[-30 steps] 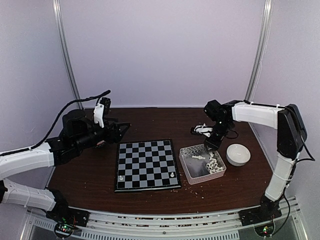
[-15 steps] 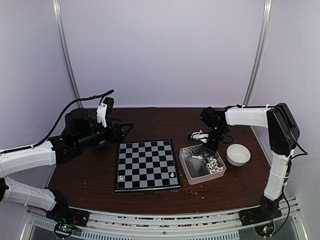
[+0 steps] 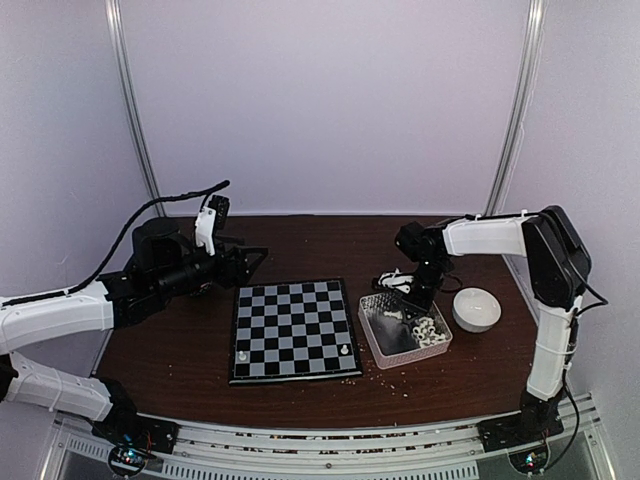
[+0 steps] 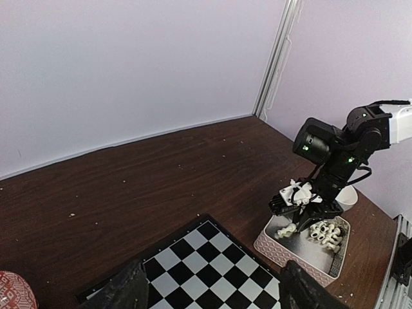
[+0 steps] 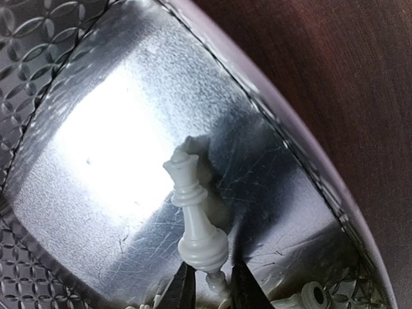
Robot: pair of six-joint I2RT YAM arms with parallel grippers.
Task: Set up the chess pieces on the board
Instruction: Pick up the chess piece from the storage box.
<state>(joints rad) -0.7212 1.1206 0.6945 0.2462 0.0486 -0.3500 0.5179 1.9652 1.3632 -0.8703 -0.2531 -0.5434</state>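
Right claw point(image 5: 209, 286) astride piece point(image 5: 194, 222), crown outward

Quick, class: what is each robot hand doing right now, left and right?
Left hand: open, holding nothing.
Right hand: straddling a chess piece in the tray; whether it grips cannot be told.

The right gripper point(image 3: 406, 300) comes left and nearer from above the tray's far end and dips into it. Its jaws narrow and now flank the foot of a piece point(image 5: 193, 212). The left arm point(image 3: 150, 275) edges slightly right.
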